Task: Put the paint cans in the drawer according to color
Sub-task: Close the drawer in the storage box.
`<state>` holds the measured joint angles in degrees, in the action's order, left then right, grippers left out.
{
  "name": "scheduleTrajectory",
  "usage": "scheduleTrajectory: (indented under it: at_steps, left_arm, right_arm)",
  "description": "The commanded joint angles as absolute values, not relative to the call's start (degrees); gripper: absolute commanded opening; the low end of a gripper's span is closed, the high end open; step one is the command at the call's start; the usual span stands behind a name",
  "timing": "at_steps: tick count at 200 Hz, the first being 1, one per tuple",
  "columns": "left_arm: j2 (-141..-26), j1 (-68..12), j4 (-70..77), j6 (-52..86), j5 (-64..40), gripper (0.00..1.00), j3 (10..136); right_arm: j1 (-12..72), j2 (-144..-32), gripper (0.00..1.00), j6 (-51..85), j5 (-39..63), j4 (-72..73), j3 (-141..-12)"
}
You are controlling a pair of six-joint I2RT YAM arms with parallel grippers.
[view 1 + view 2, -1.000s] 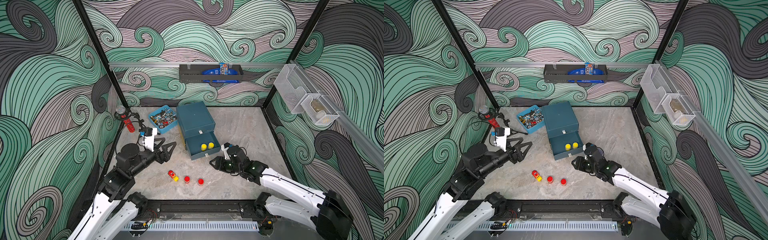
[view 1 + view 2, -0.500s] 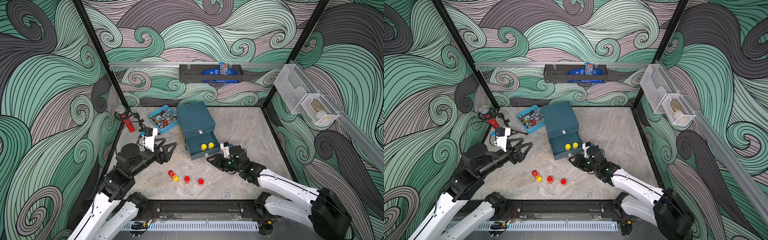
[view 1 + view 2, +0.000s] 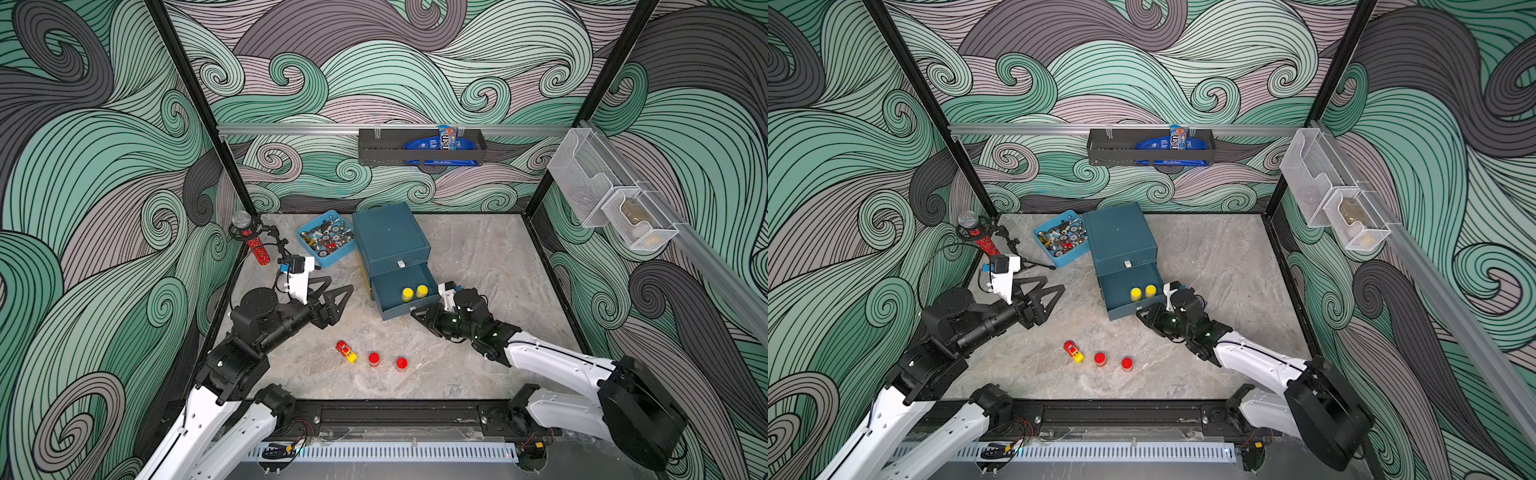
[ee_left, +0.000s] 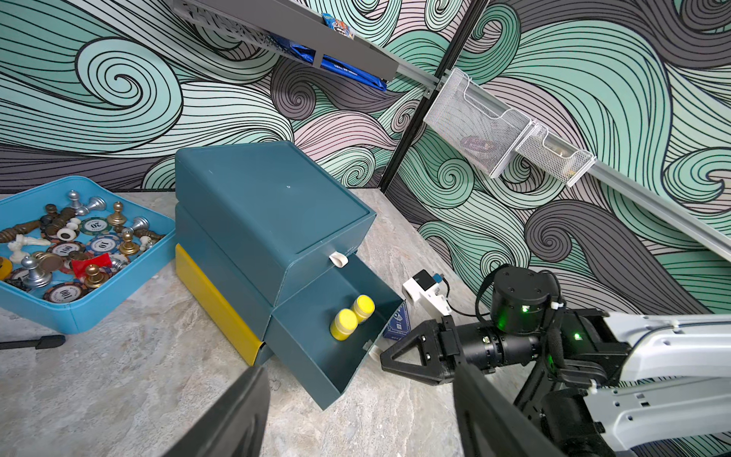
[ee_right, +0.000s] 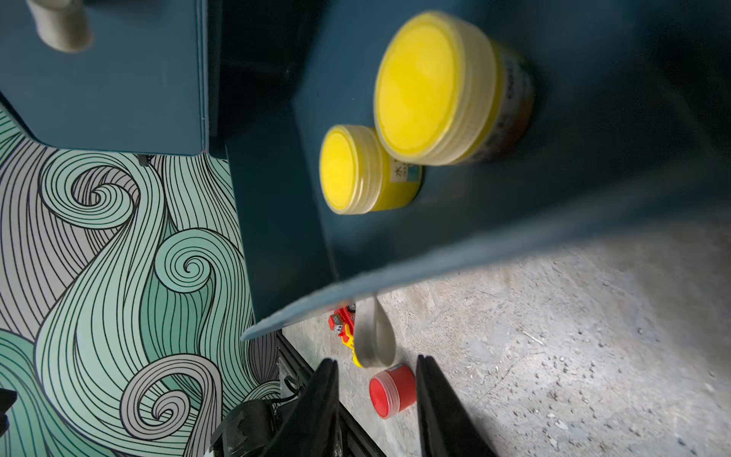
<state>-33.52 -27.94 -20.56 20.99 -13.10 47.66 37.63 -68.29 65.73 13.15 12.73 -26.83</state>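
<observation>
Tabletop as I view it from my console, read left to right. At 9 o'clock my left gripper hovers with jaws apart, holding nothing; at 6 o'clock, just beside the toy car, two red paint cans stand on the bare table, not yet stowed; at 12 o'clock stands the drawer cabinet, top drawer closed, a lower drawer pulled out with two yellow paint cans side by side inside, so yellow is done; from 4 o'clock my right gripper meets that drawer's white tab, fingers apart, flanking its end, not clamped. No magenta cans show; whether a closed drawer holds them I cannot tell; red remains.
</observation>
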Motion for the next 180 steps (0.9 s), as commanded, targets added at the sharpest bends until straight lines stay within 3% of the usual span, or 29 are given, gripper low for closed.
scheduleTrajectory:
  at_steps: [1,46,94,180]
  left_arm:
    - [-33.13,-28.27,-20.39,21.09,-13.71,0.76,49.74]
    - [-33.21,-28.24,-20.38,21.12,-13.96,0.76,49.75]
    - [-33.18,-28.22,-20.79,20.92,-13.71,0.76,50.19]
    - [-33.02,-28.26,-19.78,21.34,-13.36,0.76,49.48]
  right_arm:
    - [37.28,-68.51,0.32,66.3,11.64,15.44,-27.47]
    - [37.13,-71.0,0.23,67.2,12.23,18.48,-28.04]
    - [36.92,-72.35,0.0,67.06,11.6,18.46,-30.39]
    - [36.91,-79.04,0.0,68.33,9.59,19.52,-37.66]
